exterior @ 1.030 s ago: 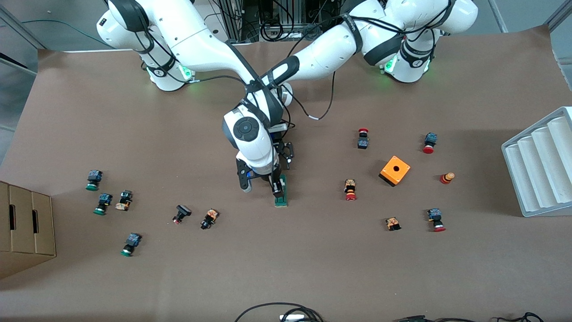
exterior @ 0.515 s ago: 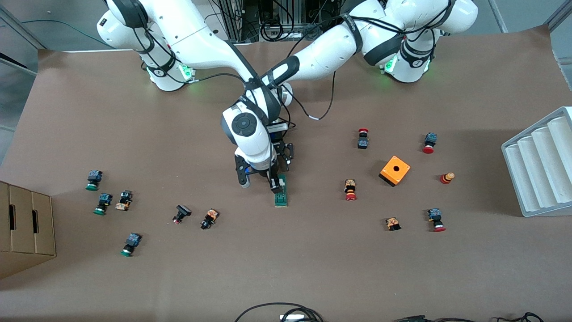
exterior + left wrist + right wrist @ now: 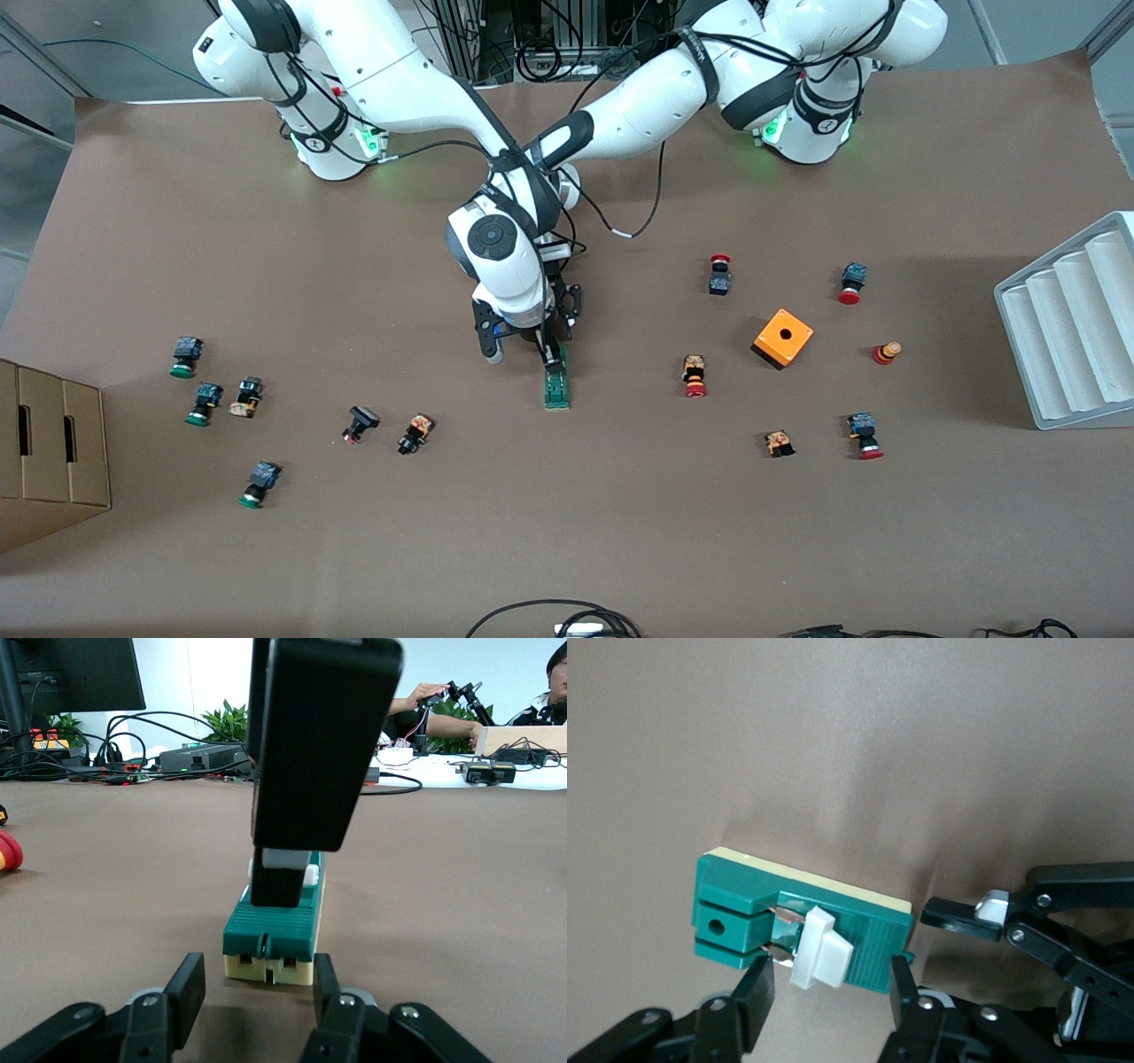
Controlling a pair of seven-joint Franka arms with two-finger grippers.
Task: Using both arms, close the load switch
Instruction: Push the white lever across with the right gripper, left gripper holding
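The load switch [image 3: 557, 388], a narrow dark-green block on a cream base, lies on the brown table mid-way between the arms. Its white lever [image 3: 820, 948] stands tilted up. My right gripper [image 3: 521, 348] hangs open just above the switch's end farther from the front camera. In the right wrist view the lever sits between its open fingertips [image 3: 828, 997]. My left gripper [image 3: 563, 326] is low on the table at that same end, open and apart from the switch. The left wrist view shows the gripper [image 3: 257, 992] facing the switch's end face [image 3: 270, 943], with a right finger [image 3: 319, 744] over it.
An orange box with a round hole [image 3: 783, 338] and several red-capped push buttons [image 3: 695, 376] lie toward the left arm's end. Green-capped buttons [image 3: 204, 403] lie toward the right arm's end, beside a cardboard box [image 3: 49, 443]. A white ribbed tray [image 3: 1072, 328] stands at the table edge.
My right gripper has slid along the switch away from the front camera, from over its middle to its farther end. The left gripper and the switch have stayed put.
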